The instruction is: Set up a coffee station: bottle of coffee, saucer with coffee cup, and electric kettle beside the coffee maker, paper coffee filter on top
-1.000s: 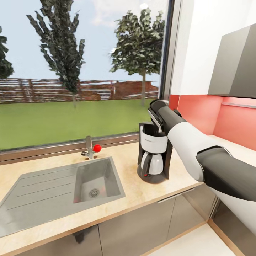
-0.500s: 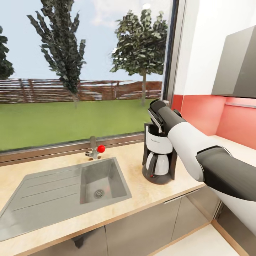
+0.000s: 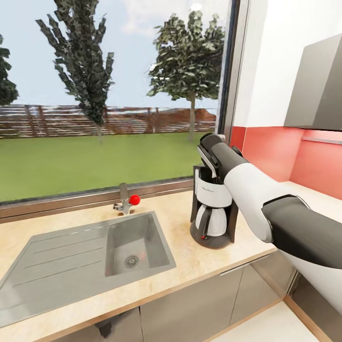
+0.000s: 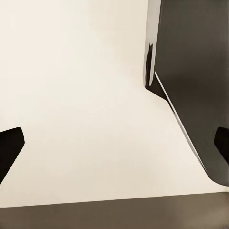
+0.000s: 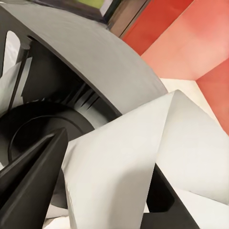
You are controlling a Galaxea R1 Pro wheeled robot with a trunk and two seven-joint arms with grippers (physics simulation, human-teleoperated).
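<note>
The black and white coffee maker [image 3: 212,213] stands on the beige countertop [image 3: 183,259], to the right of the sink. My right arm [image 3: 247,187] reaches over its top, and the wrist hides the fingers in the head view. In the right wrist view, my right gripper [image 5: 105,191] is shut on a folded white paper coffee filter [image 5: 138,152], held just above the coffee maker's dark round top [image 5: 71,62]. My left gripper [image 4: 114,145] is open with nothing between its dark fingertips [image 4: 9,148]; it faces a pale surface and a dark panel [image 4: 195,71].
A grey sink [image 3: 95,251] with a red-knobbed faucet [image 3: 127,202] lies to the left of the coffee maker. A large window runs behind the counter. A red backsplash [image 3: 275,152] and a grey wall cabinet [image 3: 316,90] are at the right. Cabinet fronts sit below the counter.
The whole picture has shifted a little to the right, so the camera has moved. My right arm holds the same pose over the coffee maker.
</note>
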